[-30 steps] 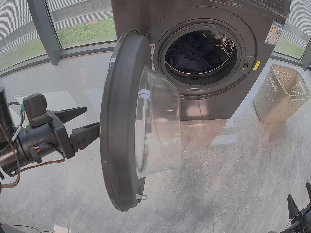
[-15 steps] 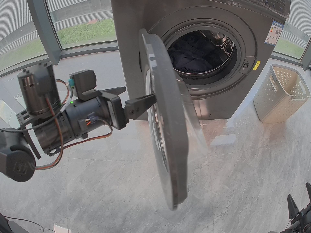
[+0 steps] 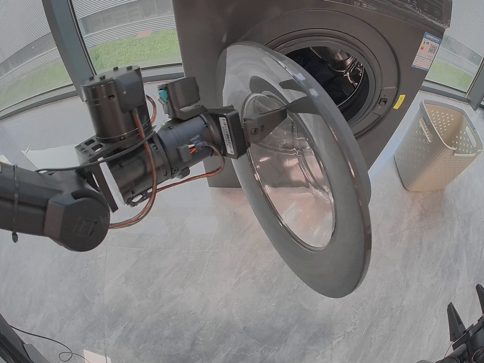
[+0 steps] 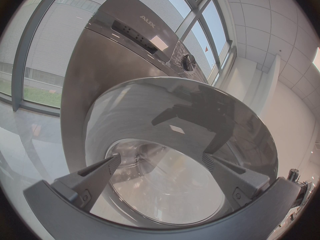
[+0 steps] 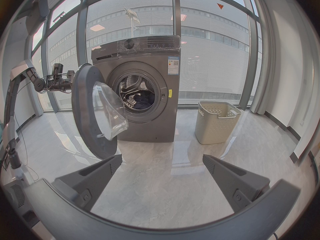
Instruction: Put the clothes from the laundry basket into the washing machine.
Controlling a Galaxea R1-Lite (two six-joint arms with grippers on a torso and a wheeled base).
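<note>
The left pincer (image 4: 160, 157) is spread wide and grips nothing. Its two dark fingers (image 4: 100, 170) point straight at the outer face of the round door (image 3: 322, 258) of a grey front-loading washing machine (image 3: 212, 36). The tips sit right at the rim of the door's glass pane (image 3: 292, 197), one on each side, though whether they actually touch it cannot be told.

The door stands partway open, angled between this pincer and the drum opening just beyond it. Inside the drum, behind the door from the pincer, lie dark clothes (image 5: 143, 100).

The beige perforated laundry basket (image 3: 438, 147) stands on the pale marble floor (image 3: 201, 288), well away from the left pincer on the far side of the machine. The right pincer (image 5: 160, 160) is well above the floor, also wide open and holding nothing, with the basket and machine well ahead of it.
</note>
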